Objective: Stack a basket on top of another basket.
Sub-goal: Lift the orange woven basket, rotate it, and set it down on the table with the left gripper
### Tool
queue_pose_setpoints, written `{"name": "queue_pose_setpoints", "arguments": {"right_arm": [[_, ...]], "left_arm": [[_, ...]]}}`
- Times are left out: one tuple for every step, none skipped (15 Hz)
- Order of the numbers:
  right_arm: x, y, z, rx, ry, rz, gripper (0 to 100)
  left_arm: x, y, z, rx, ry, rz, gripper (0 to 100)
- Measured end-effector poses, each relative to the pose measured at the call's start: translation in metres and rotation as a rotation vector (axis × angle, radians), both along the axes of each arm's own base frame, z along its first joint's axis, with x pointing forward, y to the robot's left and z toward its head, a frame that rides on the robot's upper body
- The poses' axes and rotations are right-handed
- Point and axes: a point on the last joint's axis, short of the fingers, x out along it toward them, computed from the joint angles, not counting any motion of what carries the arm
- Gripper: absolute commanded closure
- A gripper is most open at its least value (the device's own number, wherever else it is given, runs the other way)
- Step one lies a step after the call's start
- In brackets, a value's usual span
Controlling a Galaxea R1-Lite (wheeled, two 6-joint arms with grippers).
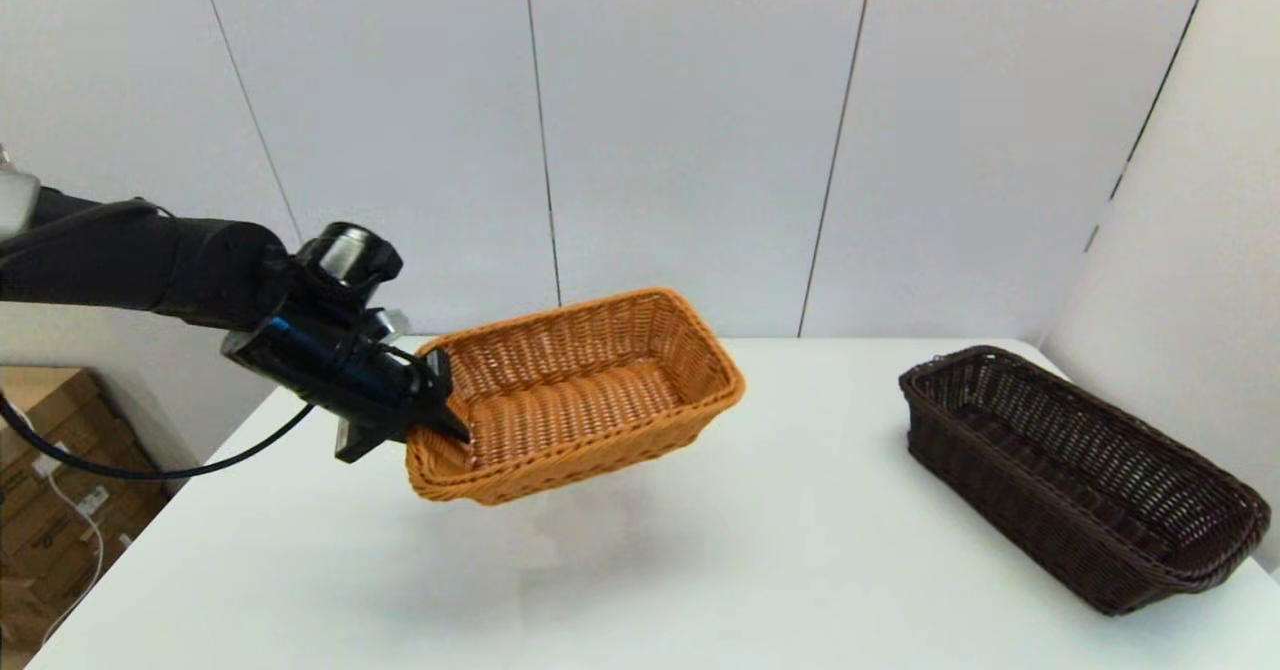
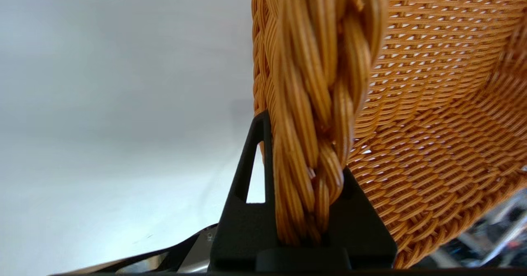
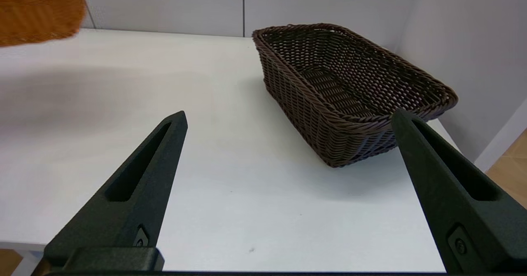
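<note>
The orange-tan wicker basket (image 1: 575,395), pinched at its rim by the left gripper (image 1: 440,412), is held aloft, well apart from the dark brown wicker basket (image 1: 1080,470), stacking not yet done; the right gripper (image 3: 288,121) is seen spread.

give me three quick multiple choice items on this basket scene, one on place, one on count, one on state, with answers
1. Where does the dark brown basket sit?
A. on the table's right side
B. inside the orange-tan basket
C. on the floor

2. How many baskets are in view?
A. one
B. two
C. three

3. What state is the orange-tan basket in?
A. resting on the table
B. upside down
C. lifted clear of the table

Answers: 1 A, it rests on the white table at the right. 2 B, one dark brown, one orange-tan. 3 C, the left gripper clamps its braided rim and a shadow lies below; the right gripper hangs open, empty.
</note>
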Motion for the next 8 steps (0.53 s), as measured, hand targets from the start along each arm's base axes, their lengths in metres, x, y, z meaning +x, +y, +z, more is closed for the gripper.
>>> {"name": "queue_pose_setpoints", "arguments": {"right_arm": [[0.0,0.0,0.0,0.001,0.0,0.0,0],[0.0,0.0,0.0,0.0,0.0,-0.001,0],[0.0,0.0,0.0,0.001,0.0,0.0,0],[0.0,0.0,0.0,0.001,0.0,0.0,0],[0.0,0.0,0.0,0.0,0.0,0.0,0],[0.0,0.0,0.0,0.0,0.0,0.0,0],[0.0,0.0,0.0,0.001,0.0,0.0,0],[0.0,0.0,0.0,0.0,0.0,0.0,0]], "left_arm": [[0.0,-0.012,0.002,0.002,-0.013,-0.034,100],[0.0,-0.023,0.004,0.005,-0.023,-0.067,100],[0.0,-0.035,0.006,0.006,-0.031,-0.101,100],[0.0,-0.046,0.009,0.006,-0.033,-0.131,100],[-0.001,-0.058,0.01,0.009,-0.027,-0.163,100],[-0.001,-0.069,0.01,0.015,-0.019,-0.191,100],[0.0,-0.08,0.008,0.029,-0.021,-0.21,100],[0.001,-0.088,0.006,0.044,-0.028,-0.222,100]]}}
